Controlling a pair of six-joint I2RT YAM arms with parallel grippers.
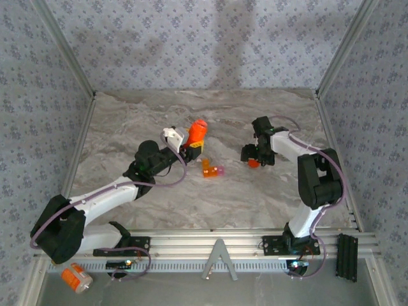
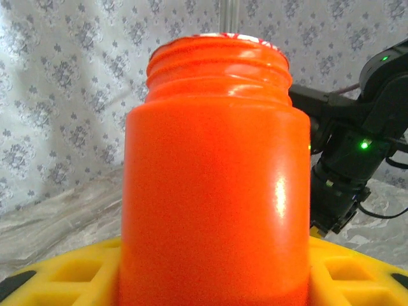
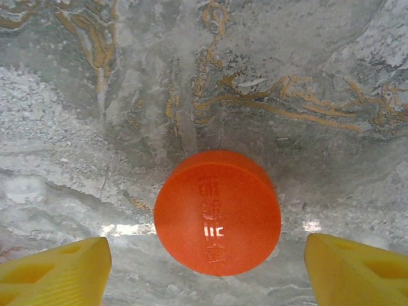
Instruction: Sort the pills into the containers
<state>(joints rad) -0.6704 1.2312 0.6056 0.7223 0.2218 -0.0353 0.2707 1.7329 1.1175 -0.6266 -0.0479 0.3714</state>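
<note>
Orange bottle | base cut off (left claw grips) | cap lettering unclear

The only writing close enough to study is on the orange cap lying on the tabletop. It is a short stack of raised characters moulded into the cap's top, in the same orange as the plastic. Their strokes blur together and cannot be read. The white label on the bottle by the near rail is too small to make out.
</note>
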